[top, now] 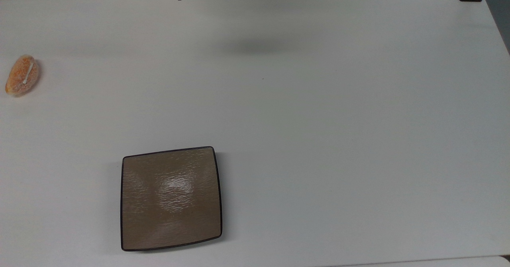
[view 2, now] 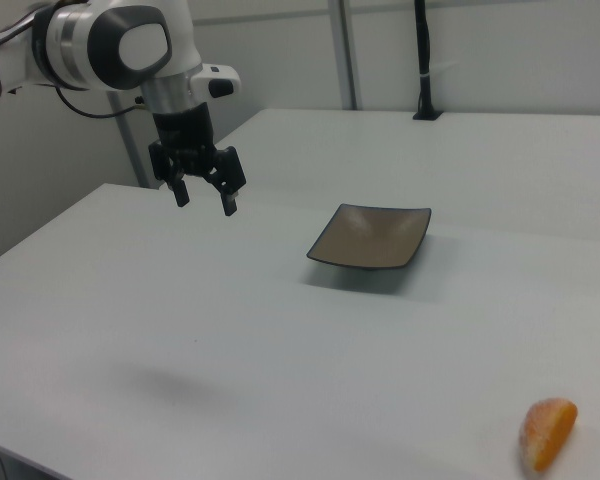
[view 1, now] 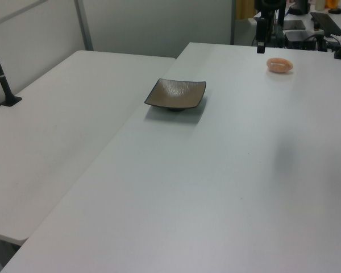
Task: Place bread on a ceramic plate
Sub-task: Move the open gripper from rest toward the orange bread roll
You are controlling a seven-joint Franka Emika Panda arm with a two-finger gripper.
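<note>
Fingers spread wide, empty, on black 2-finger gripper [view 2: 205, 197] hanging above white table [top: 318, 119]. Small oval orange bread [top: 22, 75] at top view's left edge; square tan-brown ceramic plate [top: 171, 198] near bottom edge, well apart.

A lab: bare white tables [top: 318, 139], robot arm [view 2: 100, 45], partition walls [view 1: 153, 23].

Orange bread [top: 22, 75] on table, well apart from empty tan sq. ceramic plate [top: 171, 198]

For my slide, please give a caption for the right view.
Open gripper hangs above the table; empty ceramic plate mid-table, bread near the corner.
</note>
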